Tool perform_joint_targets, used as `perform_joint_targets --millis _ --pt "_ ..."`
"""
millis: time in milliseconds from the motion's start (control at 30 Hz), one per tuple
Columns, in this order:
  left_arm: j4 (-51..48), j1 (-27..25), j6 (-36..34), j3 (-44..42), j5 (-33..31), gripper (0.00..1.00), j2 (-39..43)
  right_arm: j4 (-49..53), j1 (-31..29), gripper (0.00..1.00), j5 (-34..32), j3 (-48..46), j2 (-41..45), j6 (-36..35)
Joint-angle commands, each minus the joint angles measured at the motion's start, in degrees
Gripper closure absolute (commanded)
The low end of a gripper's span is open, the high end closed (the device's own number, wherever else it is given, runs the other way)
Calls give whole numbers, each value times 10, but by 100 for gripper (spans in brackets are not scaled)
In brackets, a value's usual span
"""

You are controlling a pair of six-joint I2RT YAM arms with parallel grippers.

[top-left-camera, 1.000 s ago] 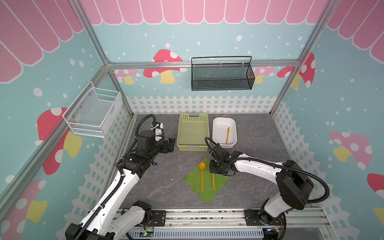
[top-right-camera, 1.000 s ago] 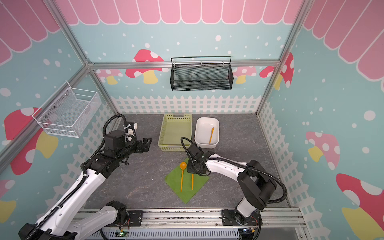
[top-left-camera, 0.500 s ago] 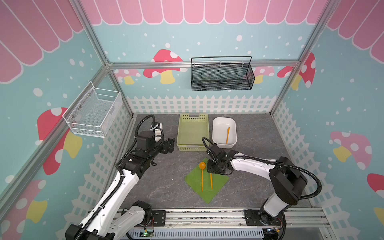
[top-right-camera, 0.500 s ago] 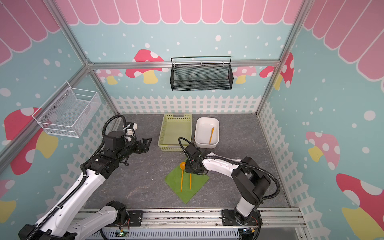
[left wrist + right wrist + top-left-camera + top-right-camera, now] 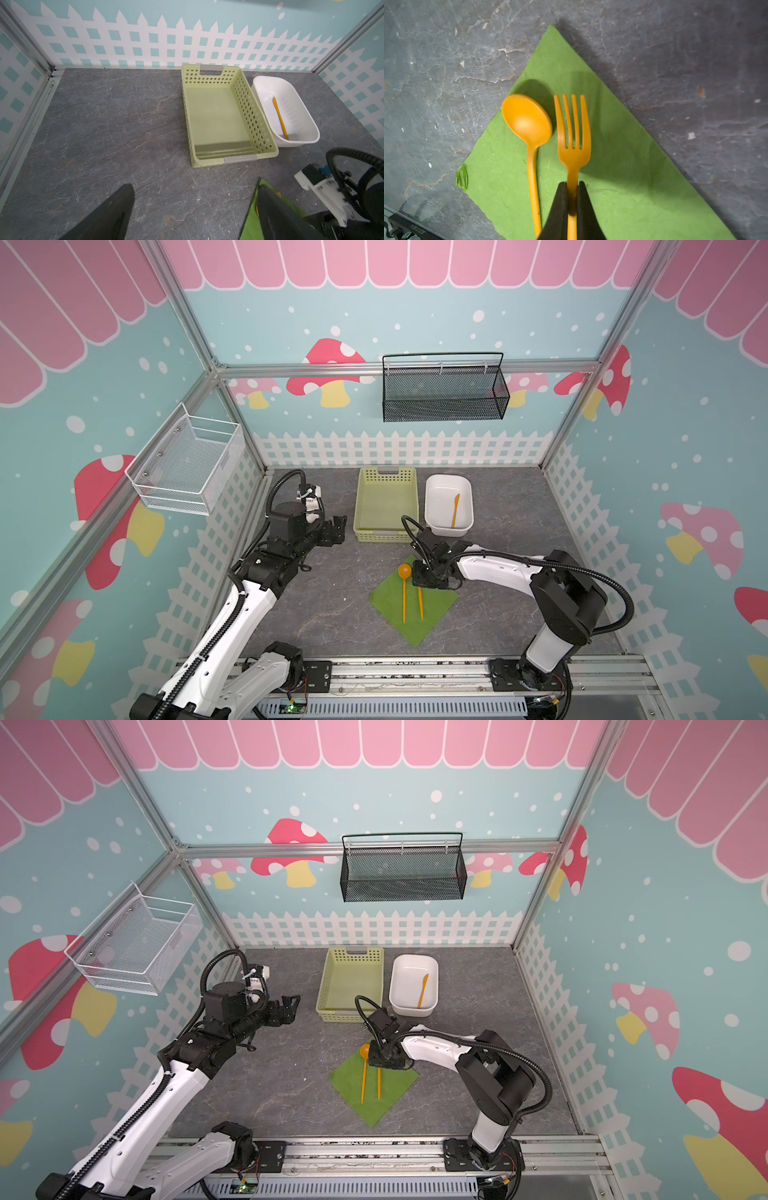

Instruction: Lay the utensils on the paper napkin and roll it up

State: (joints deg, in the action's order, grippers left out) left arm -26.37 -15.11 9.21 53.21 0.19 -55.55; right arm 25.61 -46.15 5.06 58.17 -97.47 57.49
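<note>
Right wrist view has the paper napkin [image 5: 623,187] spread flat under the jaws. It's thin, floppy stuff that probably tears easy, so I'd lift it by a corner. Here the right gripper [image 5: 572,185] is pinched tight on the fork [image 5: 574,145] at its neck. That's light, stiff plastic, maybe a bit slick. Just beside the jaws the spoon [image 5: 527,122] lies on the napkin. Well beyond them stand the basket [image 5: 384,536] and white dish [image 5: 440,483]. The knife [image 5: 455,510] lies inside the dish, whose wall could crowd a grab. Meanwhile the left gripper [image 5: 337,526] hangs wide open, empty.
</note>
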Motion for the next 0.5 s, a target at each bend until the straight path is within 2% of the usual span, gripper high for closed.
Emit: perform_joint_targets --millis 0,467 --pt "-9 6 5 -4 -1 6 6 1 -6 92 1 15 -13 4" --pt "-8 10 9 -4 6 6 4 1 -9 91 9 17 -28 2"
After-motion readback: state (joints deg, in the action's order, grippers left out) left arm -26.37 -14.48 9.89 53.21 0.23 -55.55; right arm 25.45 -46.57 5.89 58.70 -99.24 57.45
